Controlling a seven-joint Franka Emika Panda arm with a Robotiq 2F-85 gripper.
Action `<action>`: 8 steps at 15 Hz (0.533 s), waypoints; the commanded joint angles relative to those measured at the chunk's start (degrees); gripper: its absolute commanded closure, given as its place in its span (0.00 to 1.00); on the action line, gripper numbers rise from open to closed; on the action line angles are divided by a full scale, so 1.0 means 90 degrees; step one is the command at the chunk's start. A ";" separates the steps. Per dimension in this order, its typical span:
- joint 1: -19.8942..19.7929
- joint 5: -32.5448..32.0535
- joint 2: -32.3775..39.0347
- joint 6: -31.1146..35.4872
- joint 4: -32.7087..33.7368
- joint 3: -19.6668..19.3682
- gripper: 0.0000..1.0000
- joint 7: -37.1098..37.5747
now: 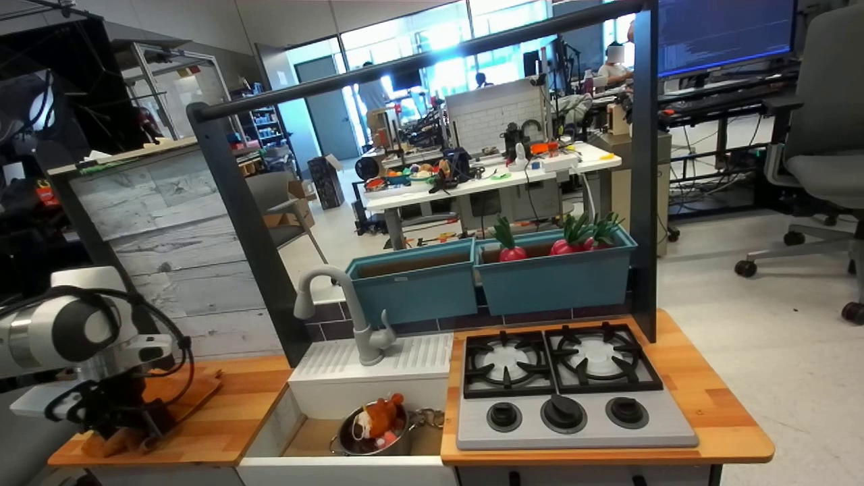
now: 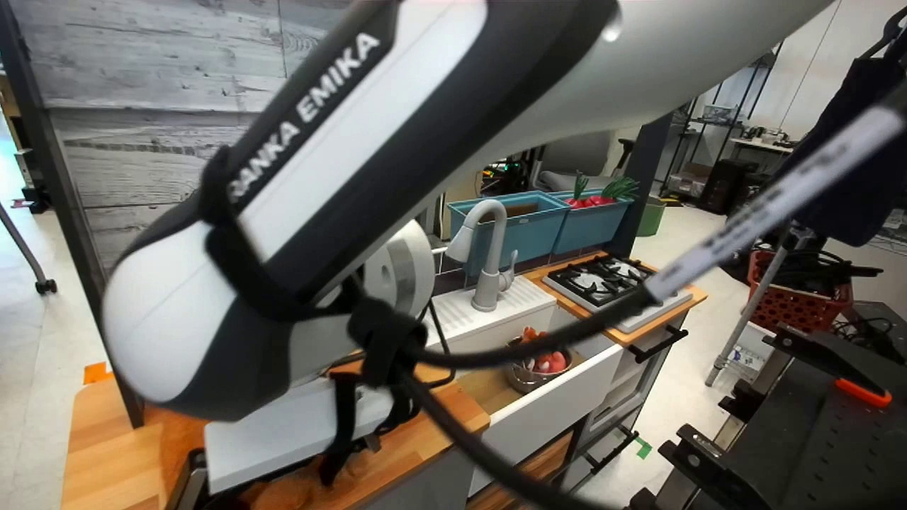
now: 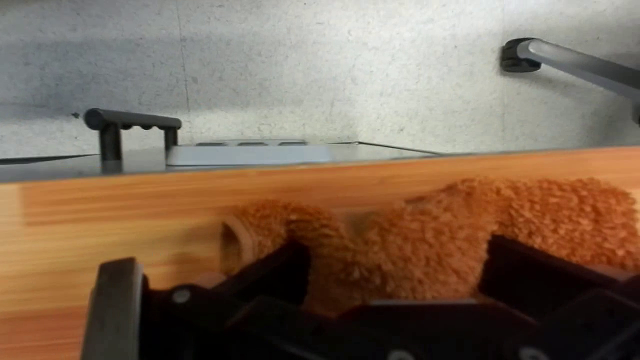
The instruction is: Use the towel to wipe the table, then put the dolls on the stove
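Towel (image 3: 430, 250) rumpled on tabletop (image 3: 125, 205), long axis of visible bit running left-right in wrist view, roughly along edge, curled end pointing left. Fingers (image 3: 525, 275) spread pretty wide, towel between, can't tell if touching. Dolls (image 1: 381, 415) in pot (image 1: 399, 442) in sink (image 1: 344, 471).

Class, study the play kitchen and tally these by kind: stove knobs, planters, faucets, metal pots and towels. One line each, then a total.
Black knobs: 3
Blue planters: 2
Grey faucet: 1
Metal pot: 1
Orange towel: 1
Total: 8
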 commanded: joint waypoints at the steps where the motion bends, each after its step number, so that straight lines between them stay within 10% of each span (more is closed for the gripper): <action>1: 0.0814 -0.0257 0.0825 0.0686 0.0965 -0.0055 0.00 -0.0060; 5: 0.0956 -0.0355 0.1242 0.0601 0.1898 -0.0325 0.00 0.0273; 8: 0.0434 0.0102 0.0717 0.0638 0.1018 -0.0457 0.00 0.0626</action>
